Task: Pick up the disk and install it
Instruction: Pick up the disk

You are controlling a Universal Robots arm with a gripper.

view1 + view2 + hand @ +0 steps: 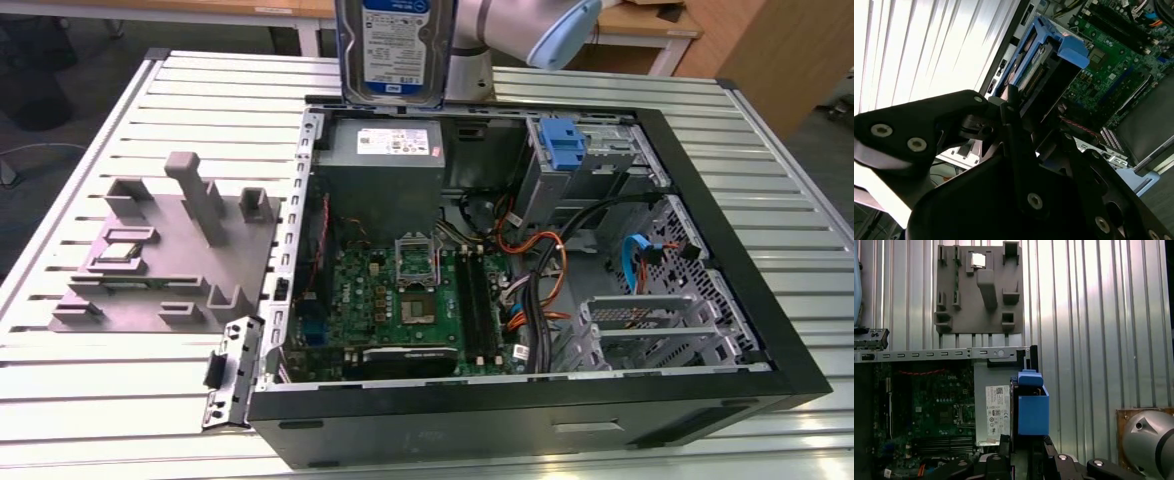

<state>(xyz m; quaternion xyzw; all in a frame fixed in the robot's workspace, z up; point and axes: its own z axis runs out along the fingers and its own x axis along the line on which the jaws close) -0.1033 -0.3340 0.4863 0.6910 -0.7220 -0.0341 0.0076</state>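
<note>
The gripper (pixel 1013 102) is clenched on the disk (pixel 394 48), which hangs upright in the air over the far rim of the case (pixel 534 395), above the power supply (pixel 387 150) (label side towards the exterior view). For this carry, I judge the hold on the blue carrier (pixel 1032 412) needs to be firm. The disk should be kept square to the case, clear of the rim and the loose cables (pixel 541 270), since a tilted carrier would likely snag.

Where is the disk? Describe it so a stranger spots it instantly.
Start at the open computer case on the slatted table. Above its far edge, over the grey power supply box, the claw holds the disk upright. Unlike the bare blue bracket inside, it carries a white-and-blue label.
</note>
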